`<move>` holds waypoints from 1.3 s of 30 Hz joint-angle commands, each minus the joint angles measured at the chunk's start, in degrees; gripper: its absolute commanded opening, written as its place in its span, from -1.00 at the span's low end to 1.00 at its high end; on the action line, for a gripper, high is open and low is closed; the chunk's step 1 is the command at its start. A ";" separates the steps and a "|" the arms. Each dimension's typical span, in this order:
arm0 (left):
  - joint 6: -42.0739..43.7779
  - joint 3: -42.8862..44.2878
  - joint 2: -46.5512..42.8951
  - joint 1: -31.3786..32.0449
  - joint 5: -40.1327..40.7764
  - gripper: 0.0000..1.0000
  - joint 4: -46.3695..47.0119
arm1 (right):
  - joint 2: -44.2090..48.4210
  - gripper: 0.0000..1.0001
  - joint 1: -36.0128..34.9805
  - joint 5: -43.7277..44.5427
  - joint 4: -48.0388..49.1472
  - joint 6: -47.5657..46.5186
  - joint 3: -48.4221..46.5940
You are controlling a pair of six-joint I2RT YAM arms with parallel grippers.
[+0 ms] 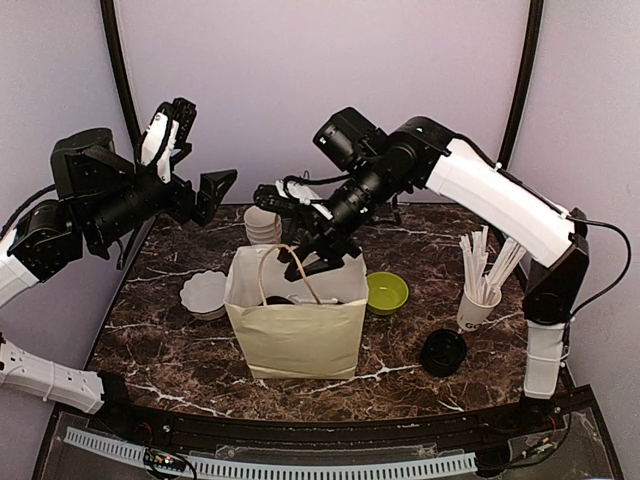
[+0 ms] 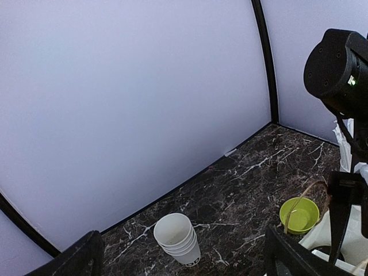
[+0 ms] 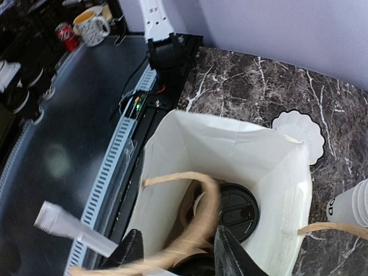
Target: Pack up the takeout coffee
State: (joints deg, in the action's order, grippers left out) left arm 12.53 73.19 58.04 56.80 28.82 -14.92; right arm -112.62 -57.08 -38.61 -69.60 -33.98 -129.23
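A white paper bag [image 1: 297,320] with tan rope handles stands open at the middle of the table. In the right wrist view one takeout coffee [image 3: 237,210], a cup with a black lid, stands upright inside the bag [image 3: 230,144]. My right gripper [image 1: 318,262] hovers just above the bag's mouth. Its jaws [image 3: 177,228] stand apart, and a blurred rope handle [image 3: 201,230] runs loosely between them. Something dark sits low between the fingers; I cannot tell what it is. My left gripper [image 1: 190,155] is raised high at the left, wide open [image 2: 183,256] and empty.
A stack of lidless white cups [image 1: 263,225] stands behind the bag, also in the left wrist view [image 2: 177,237]. A lime-green bowl [image 1: 386,292] sits right of the bag. A cup of white sticks [image 1: 478,300] and a black lid [image 1: 443,352] are at the right, a fluted white dish [image 1: 204,293] at the left.
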 commanded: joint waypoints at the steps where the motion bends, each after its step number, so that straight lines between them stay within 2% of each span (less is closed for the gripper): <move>1: -1.04 -0.66 -1.14 0.16 0.49 0.98 0.12 | 1.24 -0.01 0.32 -1.82 -1.34 0.62 -7.98; 4: -1.20 -1.22 -0.94 0.16 0.01 0.98 0.44 | 5.43 0.20 1.66 0.37 1.95 1.63 -4.38; 9: -0.48 -3.02 -0.15 0.18 -0.37 0.98 3.15 | 13.24 0.22 5.82 4.14 5.47 2.50 2.06; 12: 0.49 -2.94 1.07 0.21 -0.91 0.98 3.42 | 18.88 0.21 10.67 5.64 6.88 2.75 7.73; 18: 1.25 -2.65 1.26 0.16 -1.11 0.98 3.36 | 31.17 0.10 26.11 14.05 9.30 2.51 26.11; 23: 1.43 -3.52 -0.06 0.16 -1.04 0.98 4.40 | 34.88 -0.03 46.40 11.48 6.74 1.20 37.65; 28: 1.56 -4.46 -0.33 0.16 -0.75 0.97 5.24 | 35.44 -0.04 58.27 11.15 8.31 1.55 45.09; 31: 1.40 -4.50 -0.01 0.16 -0.85 0.97 5.22 | 34.71 0.00 61.46 10.23 10.52 3.36 46.40; 39: 0.32 -4.22 -0.08 0.17 -0.87 0.98 3.98 | 31.68 0.03 62.03 8.24 12.46 5.76 46.86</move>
State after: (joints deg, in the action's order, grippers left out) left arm 13.34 69.21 58.89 56.80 27.92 -11.66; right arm -79.50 4.78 -28.14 -59.61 -29.63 -82.89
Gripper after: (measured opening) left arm 0.988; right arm 0.517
